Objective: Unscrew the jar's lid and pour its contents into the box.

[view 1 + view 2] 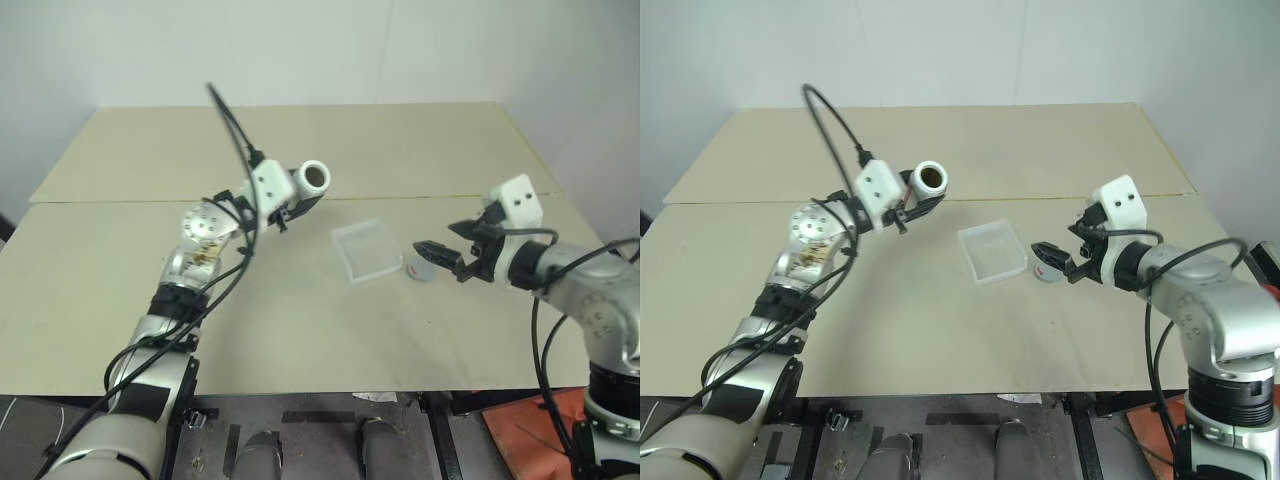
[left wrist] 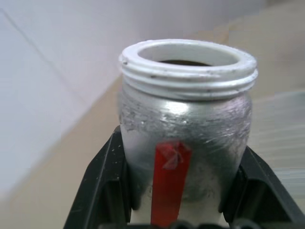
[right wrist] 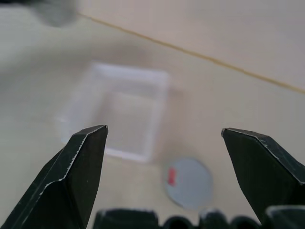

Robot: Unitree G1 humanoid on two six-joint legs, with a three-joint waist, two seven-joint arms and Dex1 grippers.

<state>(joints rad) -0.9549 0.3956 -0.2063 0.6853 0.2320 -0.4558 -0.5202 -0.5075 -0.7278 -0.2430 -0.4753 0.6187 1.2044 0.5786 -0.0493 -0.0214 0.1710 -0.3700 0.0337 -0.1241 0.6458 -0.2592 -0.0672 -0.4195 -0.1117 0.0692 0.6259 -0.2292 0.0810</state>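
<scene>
My left gripper [image 1: 300, 197] is shut on the jar [image 1: 312, 178], held above the table to the left of the box. The jar is tilted, mouth upward, with its white threaded rim [image 2: 188, 59] uncovered. Something dark brown, the contents [image 1: 930, 178], shows inside. A red strip [image 2: 170, 179] runs down the jar's scuffed side between the black fingers [image 2: 102, 183]. The clear square box [image 1: 367, 249] sits on the table at the middle. The round grey lid [image 3: 189, 182] with its red mark lies flat just right of the box. My right gripper [image 1: 437, 240] hovers open over the lid, holding nothing.
A seam line [image 1: 470, 197] crosses the beige tabletop behind the box. The table's front edge [image 1: 320, 392] runs close below both arms. A white wall stands behind the table's far edge. An orange object [image 1: 525, 425] sits on the floor at the lower right.
</scene>
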